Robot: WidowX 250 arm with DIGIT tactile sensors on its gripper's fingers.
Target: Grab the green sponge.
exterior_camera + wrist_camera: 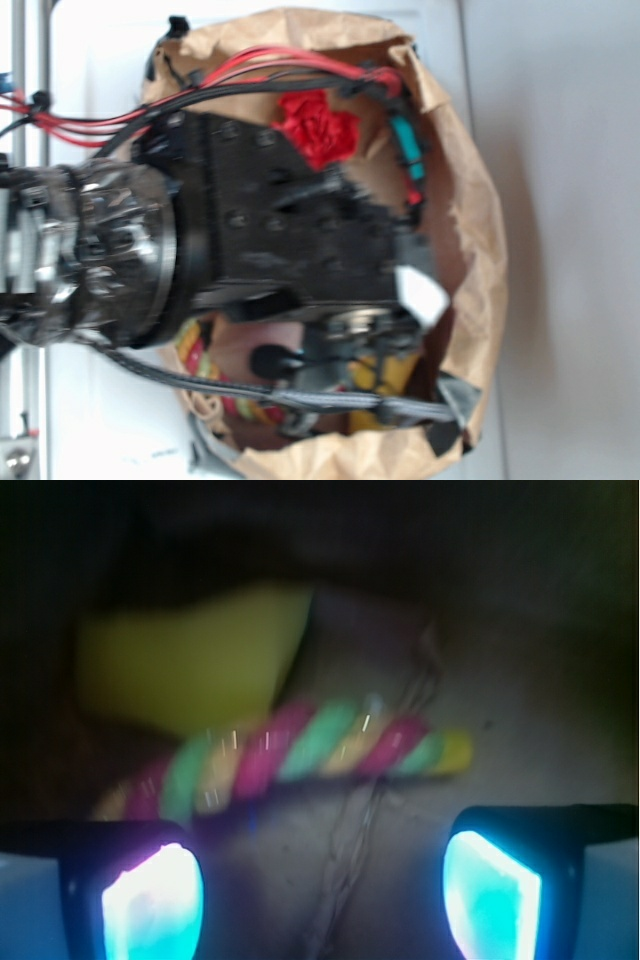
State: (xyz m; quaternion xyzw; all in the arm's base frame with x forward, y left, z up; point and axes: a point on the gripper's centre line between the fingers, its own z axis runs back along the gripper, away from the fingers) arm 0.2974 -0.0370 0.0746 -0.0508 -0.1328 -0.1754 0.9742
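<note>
In the exterior view the black arm (270, 240) is lying across the middle of the picture, reaching into a crumpled brown paper bag (480, 220) that is sitting on the white tabletop (560, 150). Left of the bag's centre, under the arm, a stretch of the twisted red, yellow and green rope (205, 365) is showing. Further right, above the arm, the red ruffled cloth (318, 125) is resting against the bag's far wall. Below the arm, near the bag's lower right, a patch of yellow is peeking out: the green sponge (385, 375), mostly hidden by the arm's end. From here the claw itself is covered, and its jaws cannot be read.

The wrist view is showing what the arm is hiding. On the left, the sponge (190, 665), plainly yellow and blurred, is lying on the bag's floor just behind the rope (300, 755), and appears to be touching it. The rope is running across the picture from lower left to right, ending in a yellow tip. At the bottom, the claw (320, 890) is standing spread, both glowing fingertips (150, 905) apart with nothing between them, the rope and sponge lying beyond them. The red cloth is not appearing in this view.
</note>
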